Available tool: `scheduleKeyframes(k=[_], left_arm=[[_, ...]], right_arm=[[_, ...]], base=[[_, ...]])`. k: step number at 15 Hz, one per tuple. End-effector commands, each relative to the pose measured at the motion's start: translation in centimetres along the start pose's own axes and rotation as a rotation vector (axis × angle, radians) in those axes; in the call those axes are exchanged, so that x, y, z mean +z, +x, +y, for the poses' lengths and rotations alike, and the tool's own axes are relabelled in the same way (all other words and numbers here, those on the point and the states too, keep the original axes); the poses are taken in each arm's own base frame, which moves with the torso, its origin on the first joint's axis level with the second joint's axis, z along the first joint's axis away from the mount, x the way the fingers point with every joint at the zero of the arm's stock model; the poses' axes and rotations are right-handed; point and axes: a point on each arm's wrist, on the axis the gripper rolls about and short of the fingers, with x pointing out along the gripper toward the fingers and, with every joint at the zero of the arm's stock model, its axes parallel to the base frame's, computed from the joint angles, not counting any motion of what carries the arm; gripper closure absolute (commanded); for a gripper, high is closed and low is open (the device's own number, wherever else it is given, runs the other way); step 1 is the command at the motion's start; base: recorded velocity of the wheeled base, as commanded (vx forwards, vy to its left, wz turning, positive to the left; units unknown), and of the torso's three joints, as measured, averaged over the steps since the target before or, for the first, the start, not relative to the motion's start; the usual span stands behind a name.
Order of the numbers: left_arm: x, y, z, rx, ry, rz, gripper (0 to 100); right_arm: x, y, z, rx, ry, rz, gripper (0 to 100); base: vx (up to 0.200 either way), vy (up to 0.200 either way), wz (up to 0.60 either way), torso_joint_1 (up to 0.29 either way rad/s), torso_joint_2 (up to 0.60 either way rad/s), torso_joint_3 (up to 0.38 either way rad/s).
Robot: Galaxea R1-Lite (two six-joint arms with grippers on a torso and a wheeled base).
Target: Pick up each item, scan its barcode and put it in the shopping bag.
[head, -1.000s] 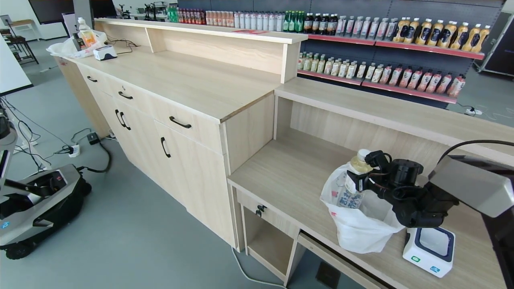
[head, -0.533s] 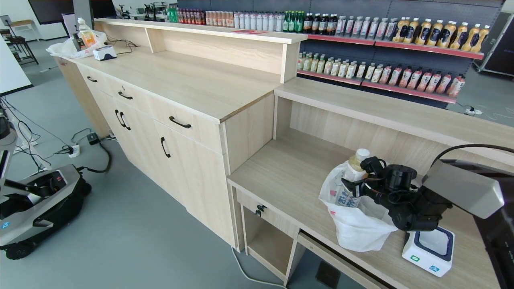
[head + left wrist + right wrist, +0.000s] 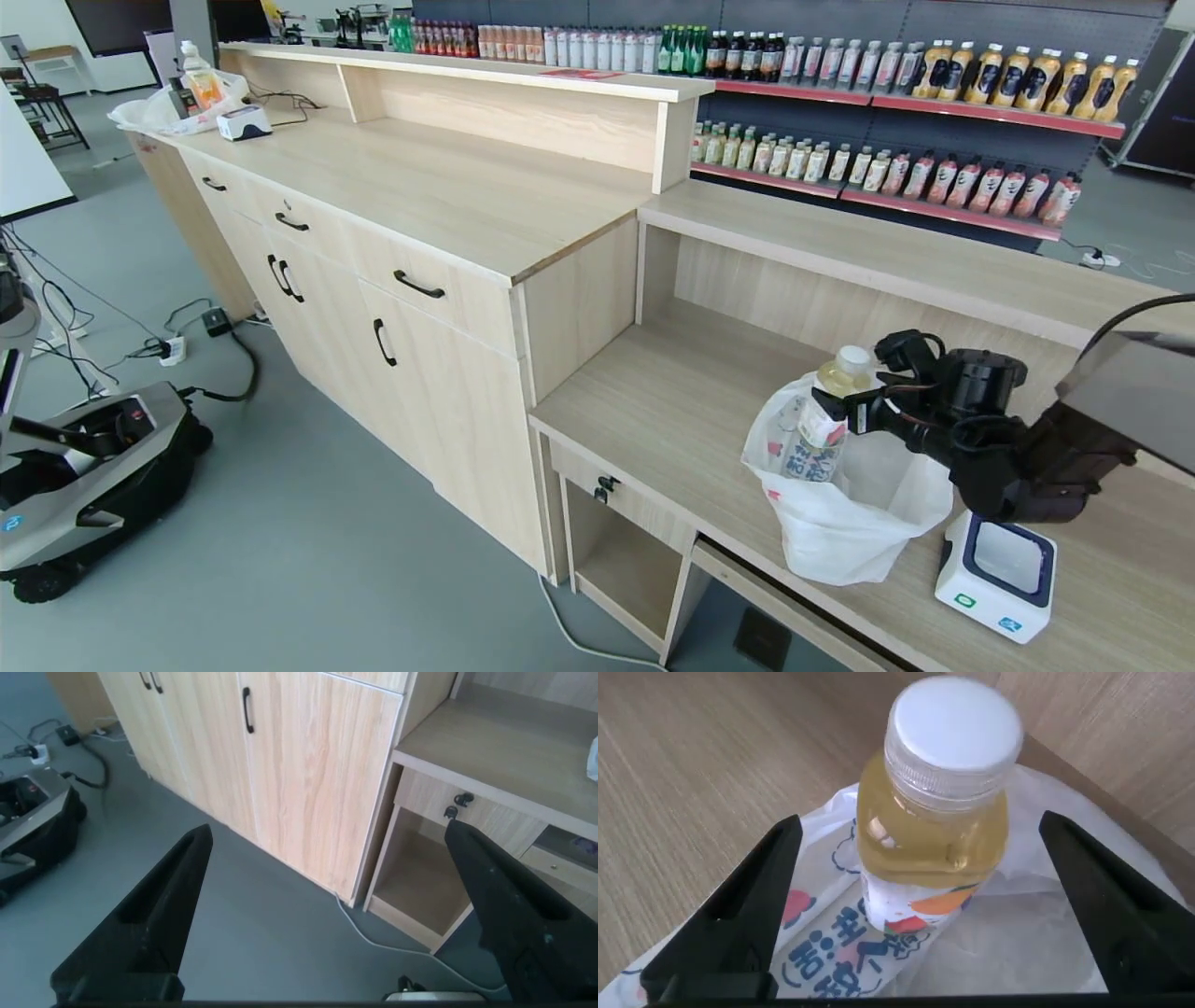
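Observation:
A clear bottle of yellow drink (image 3: 830,414) with a white cap stands in the white shopping bag (image 3: 840,523) on the low desk (image 3: 672,401). My right gripper (image 3: 873,387) hovers just right of the bottle's neck, open. In the right wrist view the bottle (image 3: 934,849) sits between the spread fingers (image 3: 747,915) without touching them, the bag (image 3: 822,924) around it. A white barcode scanner (image 3: 997,574) stands right of the bag. My left gripper (image 3: 327,835) hangs open over the grey floor in front of the cabinet (image 3: 318,765).
A taller counter (image 3: 448,196) adjoins the desk on the left, with a raised ledge (image 3: 887,252) behind the desk. Shelves of bottles (image 3: 887,121) line the back. Another robot's base (image 3: 84,476) and cables (image 3: 187,345) lie on the floor at left.
The right gripper let go of the bottle and drew back up and to the right. The bottle still stands in the bag.

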Motion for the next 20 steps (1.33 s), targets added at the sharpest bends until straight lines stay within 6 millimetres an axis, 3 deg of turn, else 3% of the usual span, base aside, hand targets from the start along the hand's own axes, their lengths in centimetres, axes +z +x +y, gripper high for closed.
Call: scheduleKeyframes(k=[1,3,4,5,7,9,14,20], left_arm=[[0.0,0.0,0.0,0.000,0.000,0.000,0],[0.0,0.0,0.0,0.000,0.000,0.000,0],[0.0,0.0,0.0,0.000,0.000,0.000,0],[0.0,0.0,0.0,0.000,0.000,0.000,0],[0.0,0.0,0.0,0.000,0.000,0.000,0],[0.0,0.0,0.0,0.000,0.000,0.000,0],[0.0,0.0,0.0,0.000,0.000,0.000,0],[0.0,0.0,0.0,0.000,0.000,0.000,0]], right_arm=[[4.6,-5.3,-0.8,-0.030,-0.016,-0.037,0],[7.8,-12.5,-0.8,-0.069,-0.048,-0.048,0],[8.1,-14.3,-1.0,-0.086,-0.076,-0.035,0],[9.0,-17.8,-2.1,-0.146,-0.149,-0.011,0],[9.7,-20.5,-3.2,-0.205,-0.155,0.024,0],[9.2,-22.9,-4.4,-0.289,-0.138,0.079,0],[6.4,-25.5,-6.8,-0.436,-0.063,0.239,0],[0.8,-20.8,-9.3,-0.404,0.141,0.308,0]], base=[[0.000,0.000,0.00,0.000,0.00,0.000],[0.000,0.000,0.00,0.000,0.00,0.000],[0.000,0.000,0.00,0.000,0.00,0.000],[0.000,0.000,0.00,0.000,0.00,0.000],[0.000,0.000,-0.60,0.005,0.01,0.005],[0.000,0.000,-0.60,0.000,0.00,0.005],[0.000,0.000,-0.60,0.006,0.00,0.000],[0.000,0.000,-0.10,0.000,0.00,0.000]])
